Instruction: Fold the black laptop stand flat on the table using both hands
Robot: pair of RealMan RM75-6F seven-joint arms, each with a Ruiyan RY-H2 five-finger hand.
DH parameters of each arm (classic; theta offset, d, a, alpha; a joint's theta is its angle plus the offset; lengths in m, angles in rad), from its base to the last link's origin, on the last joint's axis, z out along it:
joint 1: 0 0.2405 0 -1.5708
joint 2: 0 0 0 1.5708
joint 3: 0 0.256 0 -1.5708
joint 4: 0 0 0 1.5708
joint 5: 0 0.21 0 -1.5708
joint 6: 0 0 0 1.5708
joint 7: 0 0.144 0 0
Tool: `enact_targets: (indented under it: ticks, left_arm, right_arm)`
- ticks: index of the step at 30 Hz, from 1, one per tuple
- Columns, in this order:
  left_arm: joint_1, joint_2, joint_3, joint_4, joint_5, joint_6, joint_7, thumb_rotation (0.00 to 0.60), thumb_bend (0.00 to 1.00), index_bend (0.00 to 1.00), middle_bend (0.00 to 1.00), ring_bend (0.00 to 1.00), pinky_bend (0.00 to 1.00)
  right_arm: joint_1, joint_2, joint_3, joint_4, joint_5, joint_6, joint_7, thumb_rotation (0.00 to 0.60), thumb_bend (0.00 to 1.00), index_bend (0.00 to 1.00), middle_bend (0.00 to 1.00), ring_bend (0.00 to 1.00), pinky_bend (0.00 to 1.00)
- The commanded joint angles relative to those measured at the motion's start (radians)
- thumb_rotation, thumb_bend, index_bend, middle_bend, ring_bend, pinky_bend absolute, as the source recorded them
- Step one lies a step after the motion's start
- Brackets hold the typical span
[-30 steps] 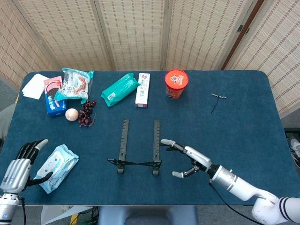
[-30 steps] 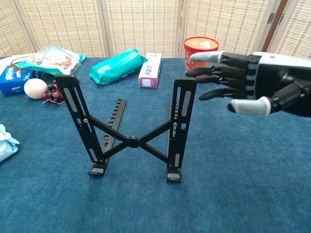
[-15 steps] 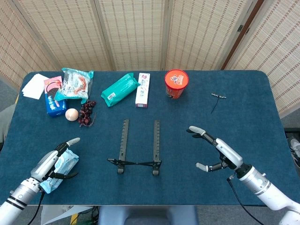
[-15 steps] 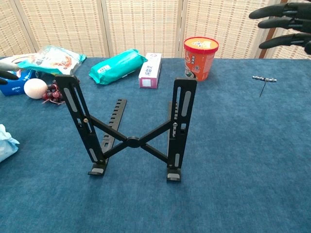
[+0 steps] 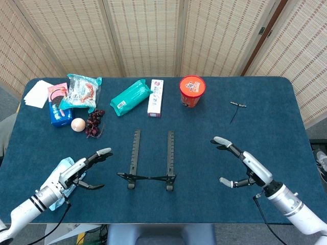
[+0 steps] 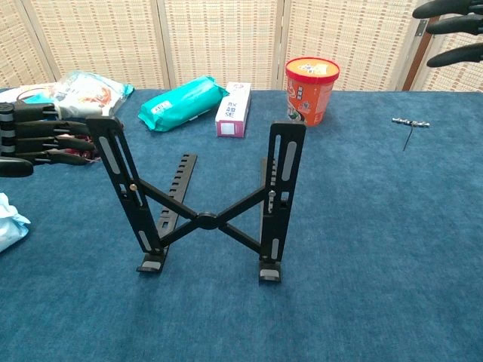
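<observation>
The black laptop stand (image 5: 150, 162) (image 6: 204, 200) stands unfolded near the table's front middle, its two slotted uprights raised and joined by a crossed brace. My left hand (image 5: 82, 171) (image 6: 41, 139) hovers open just left of the stand, fingers pointing at the left upright and apart from it. My right hand (image 5: 242, 166) (image 6: 453, 30) is open too, well to the right of the stand, holding nothing; the chest view catches only its fingertips at the top right corner.
A wet-wipe pack (image 5: 61, 171) lies under my left forearm. Along the back sit snack packs (image 5: 76, 94), grapes (image 5: 94, 122), an egg-like ball (image 5: 78, 124), a green pack (image 5: 131, 97), a white box (image 5: 156, 97) and a red cup (image 5: 192, 91). A small metal tool (image 5: 236, 108) lies right.
My left hand has swept rightward from the table's left corner to just beside the stand's left upright. My right hand has pulled away from the right upright, further right.
</observation>
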Motion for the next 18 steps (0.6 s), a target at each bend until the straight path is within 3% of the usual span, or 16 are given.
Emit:
enact_targets:
  ticks: [1, 7, 18]
  left_arm:
    - [-0.073, -0.061, 0.056, 0.095, 0.081, 0.042, -0.145, 0.6, 0.18, 0.05, 0.12, 0.07, 0.08]
    - [-0.137, -0.128, 0.107, 0.192, 0.133, 0.102, -0.287, 0.6, 0.18, 0.05, 0.12, 0.07, 0.09]
    - [-0.21, -0.211, 0.169, 0.275, 0.114, 0.104, -0.395, 0.6, 0.18, 0.05, 0.12, 0.07, 0.1]
  right_arm:
    - [-0.006, 0.0, 0.004, -0.001, 0.003, -0.003, 0.0, 0.6, 0.18, 0.0, 0.13, 0.0, 0.15]
    - [-0.023, -0.002, 0.011, -0.001, 0.005, -0.008, -0.001, 0.6, 0.18, 0.0, 0.13, 0.0, 0.15]
    - [-0.052, -0.002, 0.02, 0.002, 0.004, -0.008, 0.002, 0.6, 0.18, 0.0, 0.13, 0.0, 0.15]
